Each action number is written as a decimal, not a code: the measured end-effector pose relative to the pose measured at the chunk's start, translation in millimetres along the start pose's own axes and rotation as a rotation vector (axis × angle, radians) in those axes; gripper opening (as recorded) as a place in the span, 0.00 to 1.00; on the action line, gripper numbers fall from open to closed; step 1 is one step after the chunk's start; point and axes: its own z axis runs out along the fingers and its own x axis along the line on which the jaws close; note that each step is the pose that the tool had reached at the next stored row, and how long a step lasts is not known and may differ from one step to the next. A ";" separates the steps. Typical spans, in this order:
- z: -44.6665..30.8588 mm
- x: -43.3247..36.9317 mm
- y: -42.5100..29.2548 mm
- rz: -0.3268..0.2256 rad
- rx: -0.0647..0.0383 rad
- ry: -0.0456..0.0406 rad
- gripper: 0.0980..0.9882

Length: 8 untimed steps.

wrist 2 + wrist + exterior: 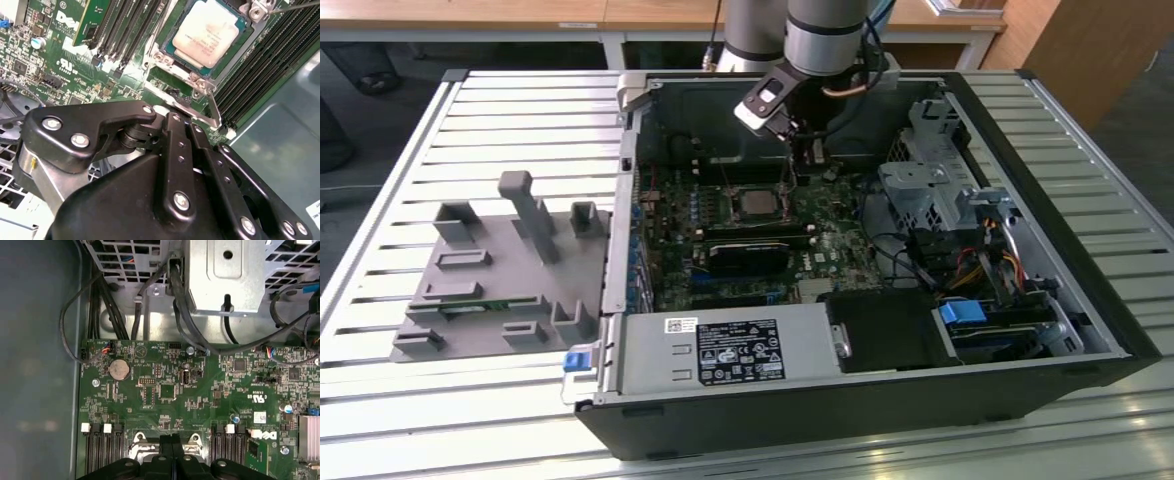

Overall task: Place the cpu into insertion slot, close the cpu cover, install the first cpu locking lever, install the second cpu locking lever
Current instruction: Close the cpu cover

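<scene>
The cpu point(207, 32), a small square chip with a dull silver top, lies flat inside the insertion slot point(171, 50) on the green motherboard, and it also shows in the exterior view as the cpu point(758, 205). The cpu cover point(205, 112), a thin silver frame plate, stands raised at the slot's edge. My gripper point(184, 122) is shut, its two black fingers pinched together on that raised plate. In the first wrist view the gripper point(172, 442) sits between the cover's two silver corners. A thin wire lever point(295, 6) stands up beside the slot.
Long black memory slots point(250, 75) flank the socket. A metal drive cage point(225, 275) and black cables point(180, 315) lie beyond the board. The power supply point(734, 350) fills the case's near side. A grey fixture point(507, 270) stands on the exterior view's left.
</scene>
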 end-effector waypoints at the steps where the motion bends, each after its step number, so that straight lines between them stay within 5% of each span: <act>1: 0.3 0.0 -0.8 0.000 0.000 0.0000 0.01; 8: 2.8 0.1 -5.1 0.000 0.000 0.0000 0.01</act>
